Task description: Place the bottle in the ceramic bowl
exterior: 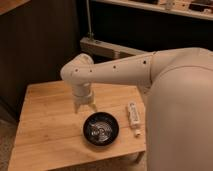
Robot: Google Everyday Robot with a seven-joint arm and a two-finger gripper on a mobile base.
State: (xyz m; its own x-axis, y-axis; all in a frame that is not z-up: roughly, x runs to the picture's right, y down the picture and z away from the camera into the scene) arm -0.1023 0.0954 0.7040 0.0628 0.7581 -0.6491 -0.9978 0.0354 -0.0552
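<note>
The one camera sits high on the robot's own side, looking over the arm (125, 72) and steeply down onto the wooden table (45, 125). It faces forward, toward the dark wall and shelving behind the table. It is close in. The arm's white bulk fills the right third of the view and crowds up against the table's right edge, while the left and near edges lie inside the frame. The gripper (85, 107) hangs near the middle of the view, over the table's centre, with its fingers pointing down and spread apart.
</note>
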